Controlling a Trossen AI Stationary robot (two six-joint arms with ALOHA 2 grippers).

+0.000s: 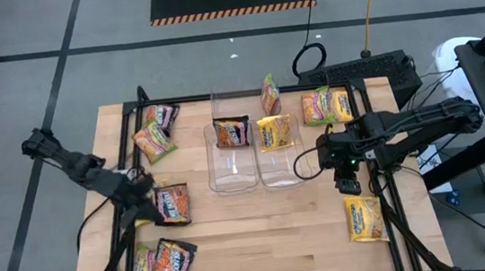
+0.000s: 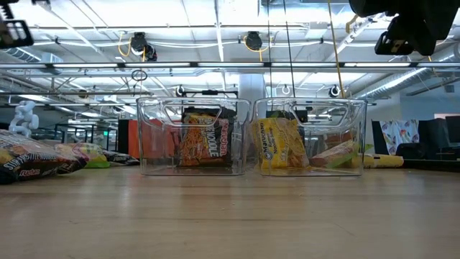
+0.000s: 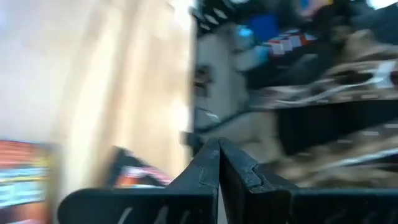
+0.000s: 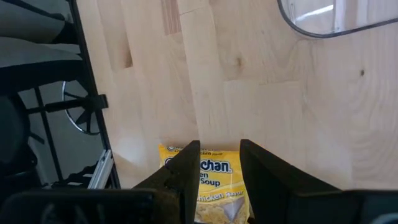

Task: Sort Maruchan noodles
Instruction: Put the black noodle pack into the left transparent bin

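Observation:
Maruchan noodles packets lie about the table. A dark one (image 1: 231, 132) leans in the left clear bin (image 1: 231, 174) and a yellow one (image 1: 276, 132) in the right bin (image 1: 279, 172). My left gripper (image 1: 144, 198) is shut with nothing between its fingers (image 3: 219, 163), just left of a dark packet (image 1: 173, 203) that lies flat on the wood. My right gripper (image 1: 347, 184) hangs open above a yellow packet (image 1: 365, 219) at the near right. In the right wrist view that yellow packet (image 4: 214, 180) shows between and below the fingers (image 4: 186, 171), apart from them.
More packets lie at the far left (image 1: 156, 131), the near left (image 1: 161, 266) and the far right (image 1: 326, 106), and one stands behind the bins (image 1: 270, 92). A black frame rail (image 1: 392, 201) runs along the table's right side. Bare wood (image 1: 262, 233) lies in front of the bins.

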